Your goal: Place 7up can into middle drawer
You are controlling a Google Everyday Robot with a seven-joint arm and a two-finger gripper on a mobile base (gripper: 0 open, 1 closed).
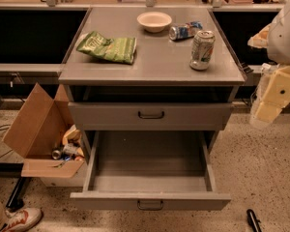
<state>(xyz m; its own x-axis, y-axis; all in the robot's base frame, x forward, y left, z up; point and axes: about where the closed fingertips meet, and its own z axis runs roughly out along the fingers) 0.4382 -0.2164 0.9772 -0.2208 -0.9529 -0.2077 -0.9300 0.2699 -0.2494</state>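
The 7up can (pixel 202 50), silvery-white with green markings, stands upright on the right side of the grey cabinet top (pixel 154 66). The middle drawer (pixel 150 199) is pulled wide open below the closed upper drawer (pixel 151 115), and its inside shows nothing in it. My gripper (pixel 264 111) hangs at the far right, off the cabinet's right edge, below and to the right of the can and apart from it. It holds nothing that I can see.
A blue-and-silver can (pixel 185 30) lies on its side behind the 7up can, next to a white bowl (pixel 154 21). A green chip bag (pixel 108 47) lies at the top's left. A cardboard box (pixel 36 129) with trash stands left of the cabinet. A shoe (pixel 19 219) is at bottom left.
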